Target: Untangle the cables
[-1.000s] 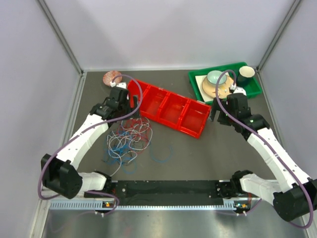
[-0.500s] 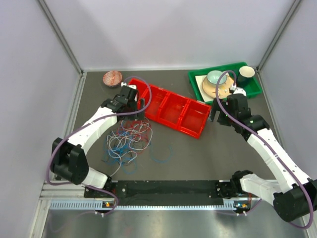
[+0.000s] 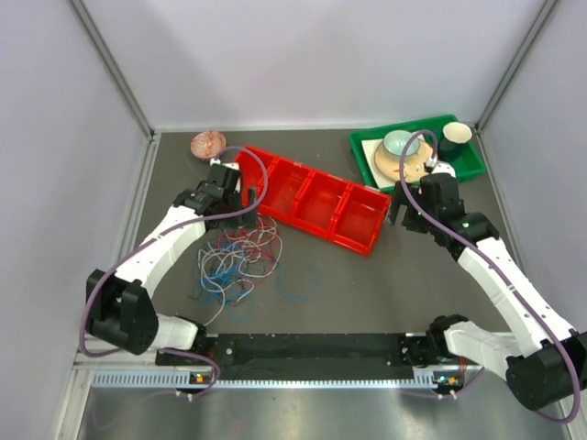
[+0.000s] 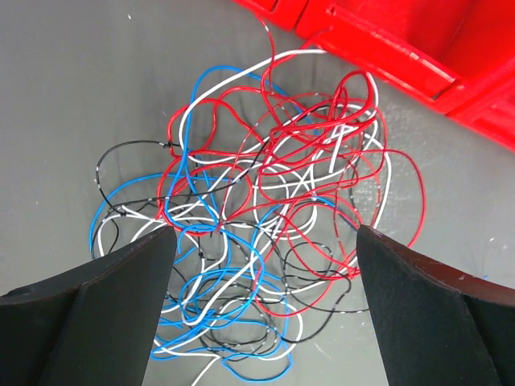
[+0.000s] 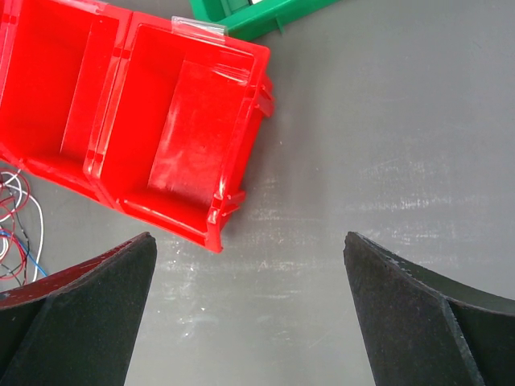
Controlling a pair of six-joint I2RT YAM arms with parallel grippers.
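Red, white, blue and black thin wires, the cables [image 4: 265,201], lie in one tangled heap on the dark grey table top [image 4: 72,96], just beside the near wall of the red plastic compartment tray [image 4: 386,48]. The left gripper [image 4: 261,241] hangs above the heap, its fingers spread wide and holding nothing. The right gripper [image 5: 248,241], equally wide and empty, hovers over the table beside the tray's end compartment.
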